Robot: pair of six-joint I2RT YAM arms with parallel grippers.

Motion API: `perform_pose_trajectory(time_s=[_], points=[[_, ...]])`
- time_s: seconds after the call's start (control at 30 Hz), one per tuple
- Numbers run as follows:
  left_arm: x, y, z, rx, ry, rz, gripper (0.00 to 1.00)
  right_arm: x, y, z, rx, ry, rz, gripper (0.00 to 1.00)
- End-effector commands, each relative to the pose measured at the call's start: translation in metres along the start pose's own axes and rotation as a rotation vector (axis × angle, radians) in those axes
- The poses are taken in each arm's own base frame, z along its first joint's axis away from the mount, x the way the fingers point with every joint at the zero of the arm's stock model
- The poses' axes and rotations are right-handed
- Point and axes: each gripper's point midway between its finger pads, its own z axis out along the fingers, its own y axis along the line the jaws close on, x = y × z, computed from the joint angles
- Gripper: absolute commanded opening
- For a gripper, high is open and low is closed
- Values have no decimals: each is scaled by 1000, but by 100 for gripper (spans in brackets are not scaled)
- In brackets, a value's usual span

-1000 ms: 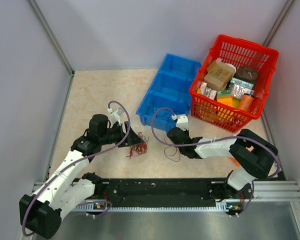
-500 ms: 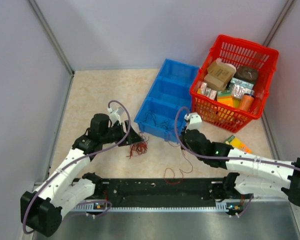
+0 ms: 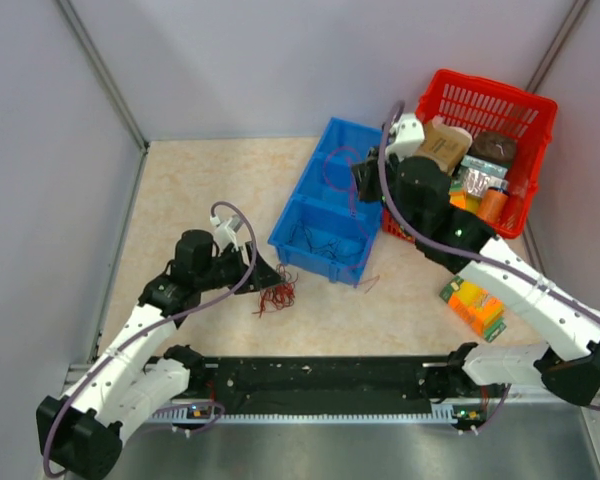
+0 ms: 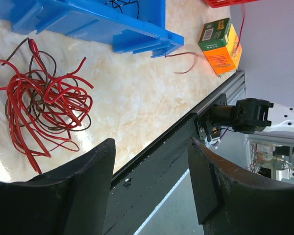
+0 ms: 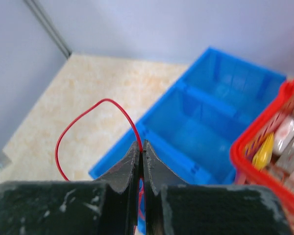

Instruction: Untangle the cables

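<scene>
**Top external view.** The left gripper (image 3: 264, 272) sits low over the table with its fingers spread wide and nothing between them. The cable tangle (image 3: 275, 295), mostly red with a few dark strands, lies just beside it on the tabletop (image 3: 200, 190). A blue three-compartment tray (image 3: 285, 222) stands near the tangle. Its nearest compartment holds a few dark cables (image 3: 320, 240). The right gripper (image 3: 360, 180) is raised over the tray's middle compartment, and a thin red cable (image 3: 329, 168) loops out from it. The tail of this cable trails at the tray's near corner. The red basket (image 3: 542, 150) touches the tray's far right side and holds a brown cardboard box (image 3: 442, 148), silvery packets (image 3: 477, 180), a dark round pack (image 3: 492, 147) and an orange bottle (image 3: 492, 205). An orange-and-green box (image 3: 473, 303) lies on the table apart from both containers.

**Left wrist view.** The fingers (image 4: 73, 196) stand well apart and grip nothing. The tangle (image 4: 39, 107) rests on the table ahead of them, short of the blue tray (image 4: 88, 22). The tail of the right gripper's cable trails between the tray and the box (image 4: 219, 41).

**Right wrist view.** The jaws are pressed together on the red cable (image 5: 88, 117), which arcs up and left from the tips. Below are the tray (image 5: 206, 117), with its middle and far compartments bare, and the basket (image 5: 250, 142), with packets (image 5: 284, 142) inside.
</scene>
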Motion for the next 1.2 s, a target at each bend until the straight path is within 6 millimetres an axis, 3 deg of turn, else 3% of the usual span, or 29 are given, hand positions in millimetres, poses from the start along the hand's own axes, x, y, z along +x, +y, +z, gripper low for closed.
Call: perform_pose_trajectory(time_s=[0.0,0.23,0.33,0.4,0.53,0.7,0.9,1.03,1.17], points=[[-7,-11,-10,13,-44,44,65,-76,4,14,-21,-123,-53,0],[-3,-10,-13,16,-43,39,65,-170,1,34,22,-295,-106,0],[-2,-9,-14,14,-47,40,65,-185,-7,56,37,-314,-123,0],[-1,-9,-16,10,-50,46,65,-181,-15,74,58,-305,-150,0],[1,-8,-19,1,-54,52,66,-154,-30,109,59,-269,-179,0],[3,-5,-20,-5,-52,49,67,-95,-48,143,72,-158,-184,0],[1,3,-16,-39,-59,34,68,-11,-60,162,77,-1,-160,0],[-1,24,-12,-152,-74,-21,69,31,-81,169,171,156,-187,0],[-2,51,-9,-283,-90,-68,69,72,-94,164,215,315,-209,2]])
